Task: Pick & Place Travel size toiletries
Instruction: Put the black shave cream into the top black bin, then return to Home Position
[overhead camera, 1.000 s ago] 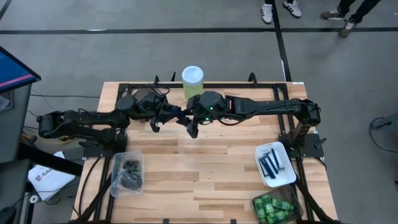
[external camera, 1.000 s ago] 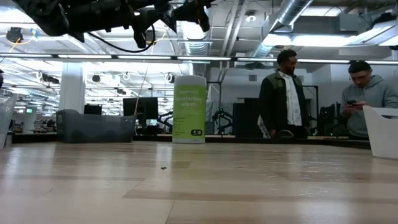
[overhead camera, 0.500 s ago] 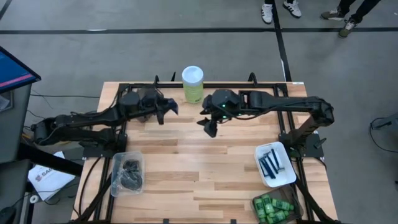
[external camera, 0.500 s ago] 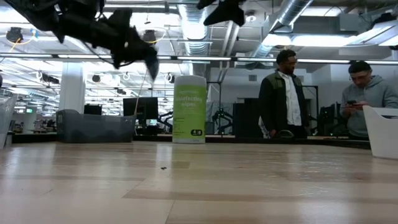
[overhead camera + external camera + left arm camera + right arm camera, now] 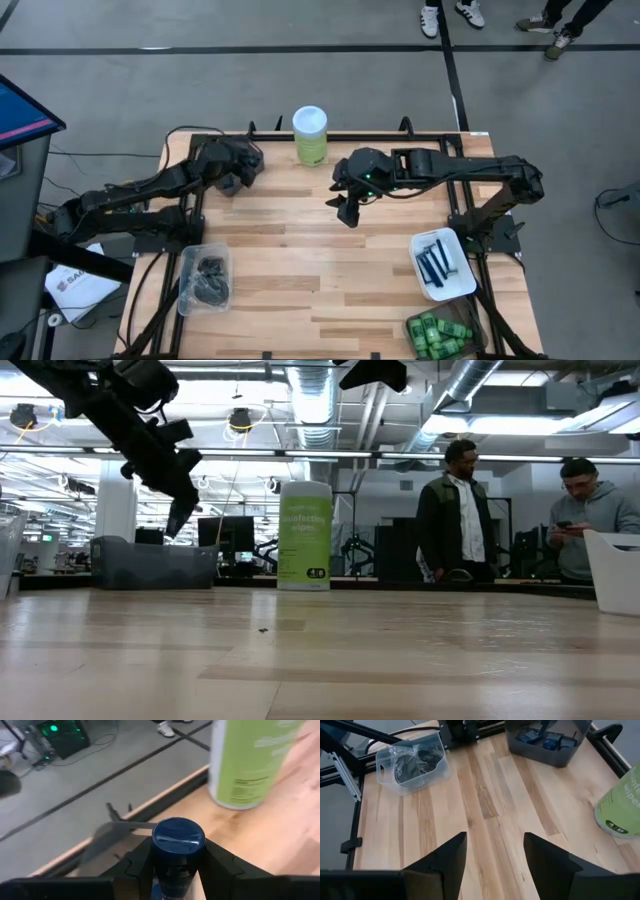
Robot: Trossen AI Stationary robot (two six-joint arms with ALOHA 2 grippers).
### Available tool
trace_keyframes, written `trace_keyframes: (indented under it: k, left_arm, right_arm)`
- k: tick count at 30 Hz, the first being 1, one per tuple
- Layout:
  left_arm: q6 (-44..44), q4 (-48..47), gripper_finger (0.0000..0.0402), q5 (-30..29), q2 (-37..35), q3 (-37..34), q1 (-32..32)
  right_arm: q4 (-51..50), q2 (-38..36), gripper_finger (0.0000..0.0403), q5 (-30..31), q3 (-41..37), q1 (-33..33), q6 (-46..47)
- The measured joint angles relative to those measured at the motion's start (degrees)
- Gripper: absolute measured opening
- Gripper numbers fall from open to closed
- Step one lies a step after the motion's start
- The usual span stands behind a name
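Note:
My left gripper [image 5: 237, 177] hangs above the table's far left part, beside the tall green canister [image 5: 310, 135], and is shut on a short dark navy tube [image 5: 178, 838] with a round cap. In the low view it [image 5: 181, 515] slants downward, well above the wood. My right gripper [image 5: 347, 211] hovers open over the table's middle, its fingers [image 5: 442, 862] holding nothing. A grey bin [image 5: 547, 751] with blue items stands on the far left part of the table. My left gripper pinches the navy tube between its two fingers [image 5: 137, 865], one on either side of the body just below the cap [image 5: 175, 870]. The gripper slants down from above. The tube is lifted clear of the table; its lower end is hidden between the fingers.
A clear bin of black discs [image 5: 205, 278] sits at the near left. A white tray of dark tubes [image 5: 440, 262] and a bin of green bottles [image 5: 438, 336] sit at the near right. Bare wood [image 5: 320, 270] lies between them. People stand beyond the far edge [image 5: 455, 510].
The two grippers were close together over the table's middle and have drawn apart. My left gripper has swung toward the table's left and far edge, come lower and tipped downward. My right gripper has moved toward the right edge.

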Motion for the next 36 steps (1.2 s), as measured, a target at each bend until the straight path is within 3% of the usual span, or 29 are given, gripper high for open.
trace_keyframes:
  k: [9, 15, 20, 24, 28, 34, 36]
  left_arm:
    - [2.9, -5.2, 0.0141, -0.1, 1.7, 0.5, 7.1]
    - [2.7, -5.8, 0.0201, 1.7, 0.7, 0.5, 7.6]
    - [-1.3, -8.9, 0.0277, 6.1, -1.8, 1.7, 7.0]
    - [-5.6, -11.0, 0.0293, 15.2, -5.9, 7.4, 5.5]
    - [-3.3, -10.7, 0.0235, 22.6, -11.4, 14.4, 3.6]
    - [1.6, -10.6, 0.0042, 25.8, -22.1, 20.7, 0.0]
    - [1.6, -9.6, 0.0015, 25.5, -26.8, 21.1, -1.1]
  right_arm:
    - [-1.6, 0.4, 0.0193, 0.0, 0.0, 0.0, 2.9]
    - [-1.6, 0.4, 0.0227, 0.0, 0.0, 0.3, 3.0]
    - [-1.5, -1.0, 0.0241, 0.0, -0.1, 0.5, 1.5]
    - [-0.4, -8.2, 0.022, 1.8, -0.1, 0.5, -3.3]
    - [-1.2, -17.4, 0.017, 7.7, 0.0, 0.3, -8.3]
    - [-0.4, -31.8, 0.0038, 10.0, -5.0, 0.2, -14.4]
    - [1.5, -36.7, 0.0011, 10.5, -9.6, 0.2, -15.1]
